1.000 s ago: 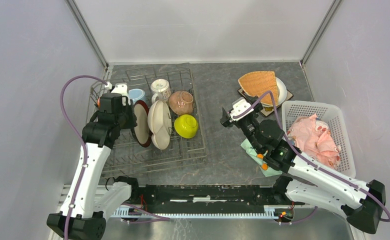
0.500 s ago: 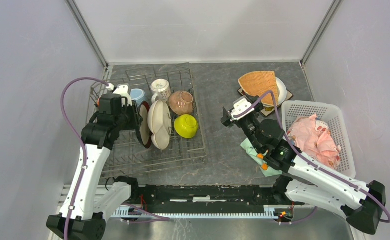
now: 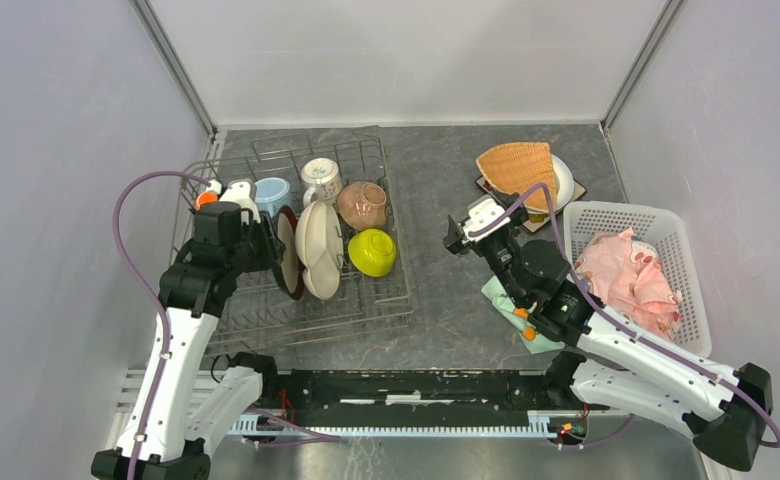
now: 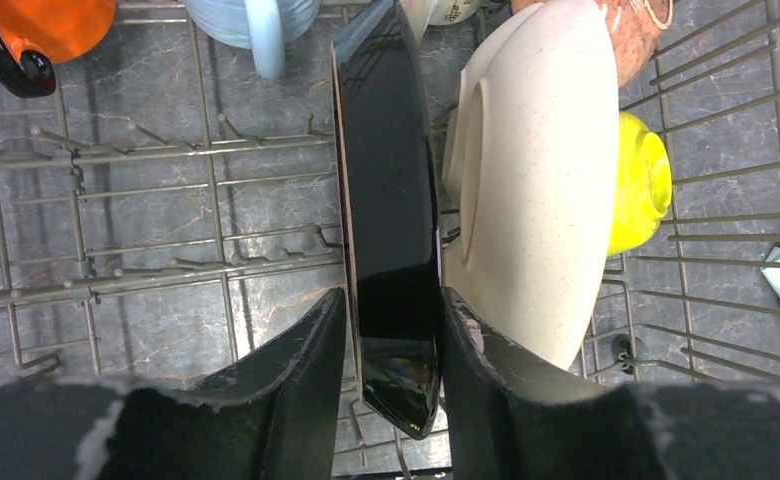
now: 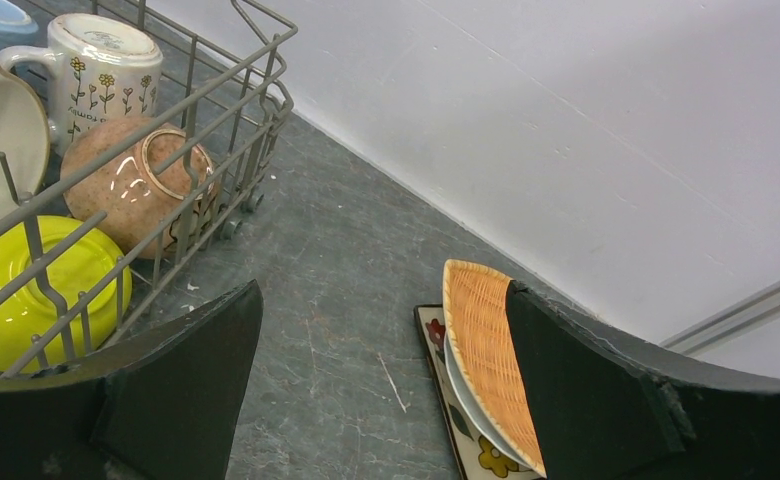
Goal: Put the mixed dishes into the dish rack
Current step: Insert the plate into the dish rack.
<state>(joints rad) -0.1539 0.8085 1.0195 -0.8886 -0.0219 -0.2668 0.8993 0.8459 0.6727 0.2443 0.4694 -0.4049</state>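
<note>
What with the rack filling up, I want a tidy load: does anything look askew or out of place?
Mildly. The woven tan plate lies askew over the white plate, and the tan bowl in the dish rack lies tipped on its side. Nothing looks spilled or broken.

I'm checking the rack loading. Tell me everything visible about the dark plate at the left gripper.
The dark plate looks glossy black, like glazed ceramic, red-rimmed seen from above. It stands on edge, nearly upright, in the dish rack, close beside the cream sectioned plate. The fingers of the left gripper flank its near edge; whether they press it is unclear.
</note>
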